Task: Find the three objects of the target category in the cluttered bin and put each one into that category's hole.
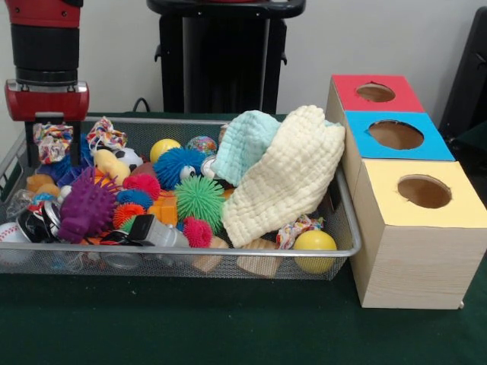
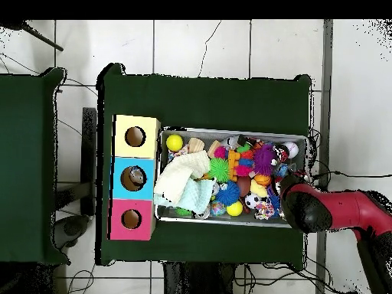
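Note:
The wire mesh bin (image 1: pixel 228 252) lies on the green table, full of toys; it also shows in the overhead view (image 2: pixel 230 131). My gripper (image 1: pixel 52 148) hangs over the bin's left end, open, with a fingertip (image 1: pixel 30 156) on each side of a colourful rope knot (image 1: pixel 52 141). I cannot tell whether the fingers touch it. A second rope knot (image 1: pixel 105 135) lies just to its right. In the overhead view the red arm (image 2: pixel 314 208) covers the gripper. Three wooden boxes stand right of the bin, each with a round hole: red top (image 1: pixel 402 97), blue top (image 1: pixel 432 146), yellow top (image 1: pixel 464 211).
A cream cloth (image 1: pixel 289 179) and a mint cloth (image 1: pixel 245 144) cover the bin's right half. Spiky balls in purple (image 1: pixel 87 209), green (image 1: pixel 200 199) and blue (image 1: pixel 173 166), yellow balls (image 1: pixel 314 243), wooden blocks (image 1: pixel 259 262) and a baseball (image 1: pixel 11 234) fill the bin.

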